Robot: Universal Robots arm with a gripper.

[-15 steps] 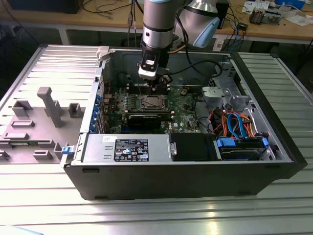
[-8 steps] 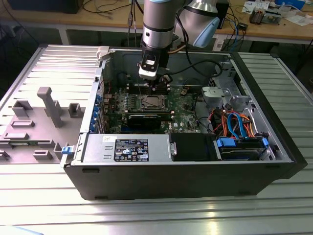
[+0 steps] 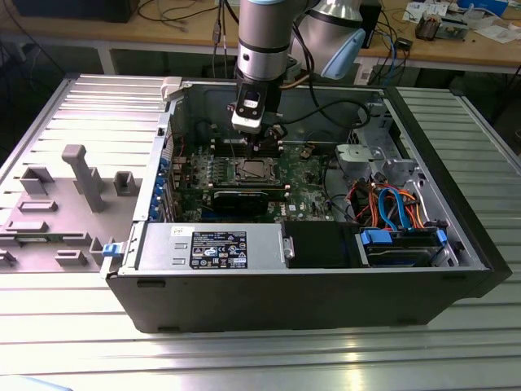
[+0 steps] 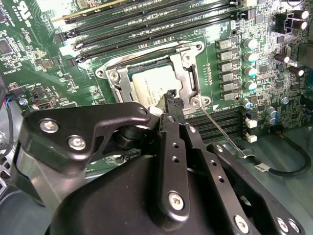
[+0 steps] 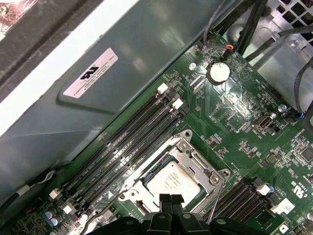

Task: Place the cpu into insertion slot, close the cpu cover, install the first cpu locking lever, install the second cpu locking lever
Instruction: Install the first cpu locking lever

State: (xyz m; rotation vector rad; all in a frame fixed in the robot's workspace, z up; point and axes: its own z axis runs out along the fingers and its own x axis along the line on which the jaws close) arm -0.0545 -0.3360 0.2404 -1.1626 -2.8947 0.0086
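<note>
Gripper (image 5: 170,199): fingers pressed together, nothing between them; tips hang just above the near edge of the socket in both wrist views.
Chip (image 5: 172,180): silvery square, lying flat inside the socket, seen through the cover's window.
Cover (image 4: 188,81): thin metal frame folded down flat over the chip, rim around all sides.
Socket (image 3: 253,170): mid-board, on the green board, directly under the gripper in the exterior view.
Lever (image 4: 222,133): thin wire rod beside the socket, slanting away from its corner, end lifted clear of the board.
Memory slots (image 5: 132,137): long dark rows just beyond the socket, running parallel to its far edge.
Coin battery (image 5: 218,72): round, silvery, farther out on the board near black cables.
Case (image 3: 285,293): open black computer case lying on its side on the ribbed metal desk (image 3: 73,342).
Grey fixture (image 3: 85,175): on the desk at the exterior view's left, right beside the case.
</note>
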